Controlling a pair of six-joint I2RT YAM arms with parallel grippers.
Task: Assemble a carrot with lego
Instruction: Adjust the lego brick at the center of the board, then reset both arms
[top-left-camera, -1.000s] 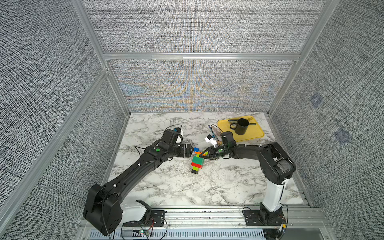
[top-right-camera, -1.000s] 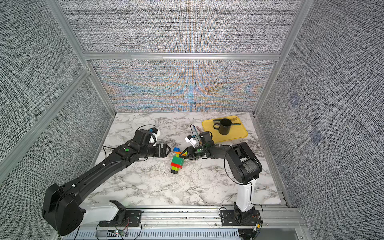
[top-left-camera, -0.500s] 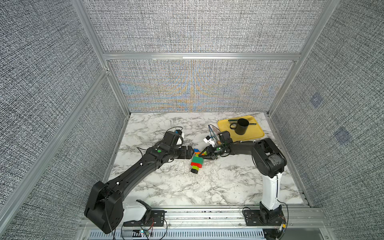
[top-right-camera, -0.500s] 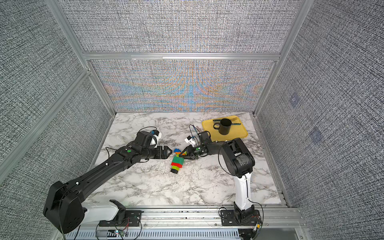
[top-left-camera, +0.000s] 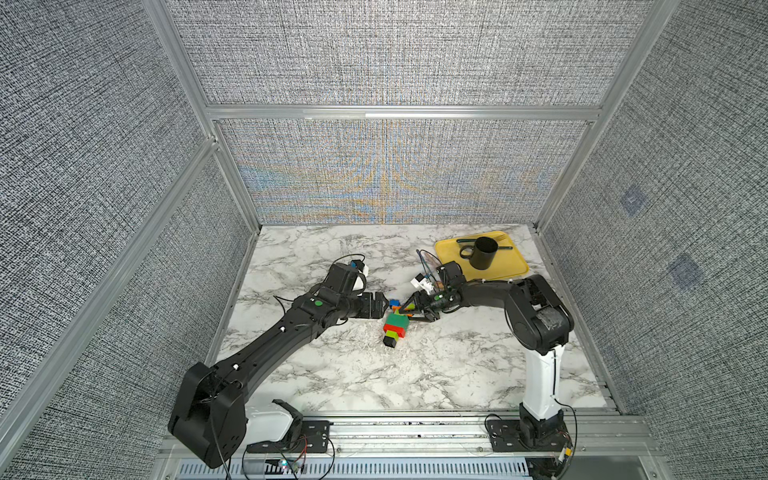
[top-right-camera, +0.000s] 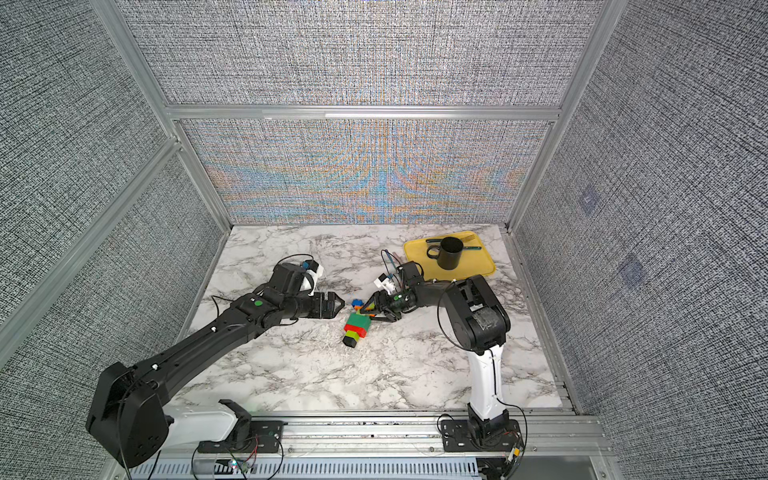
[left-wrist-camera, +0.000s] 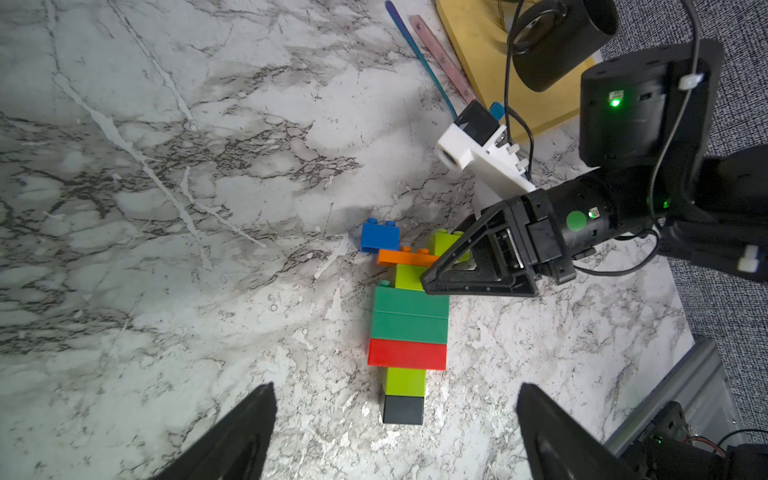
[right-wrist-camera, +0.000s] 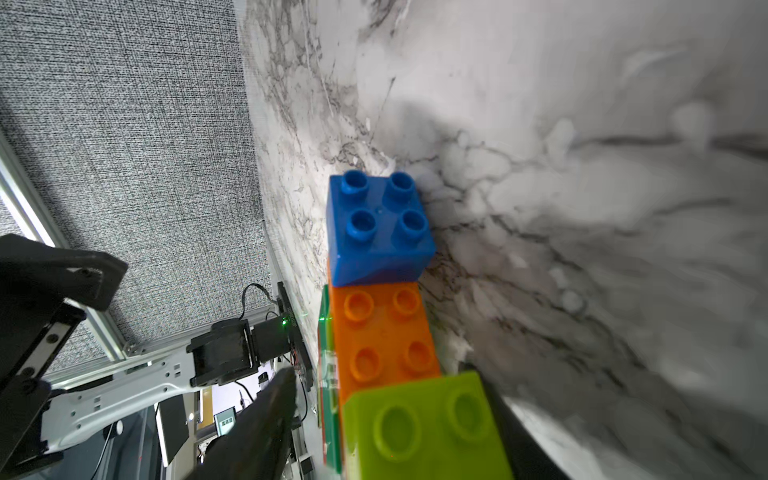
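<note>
Carrot (top-left-camera: 396, 323) lying flat on marble table (top-left-camera: 440, 374)

Multicoloured carrot (top-left-camera: 395, 325), flat (black-tipped)

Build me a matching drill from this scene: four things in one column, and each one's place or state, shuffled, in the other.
Things
1. black mug
2. blue brick
3. black brick
4. left tool

Places or states
A. the narrow tip of the carrot
B. open, gripping nothing
C. standing on the yellow tray
D. at the carrot's wide end, beside the orange brick

Pairs: 1-C, 2-D, 3-A, 4-B
</note>
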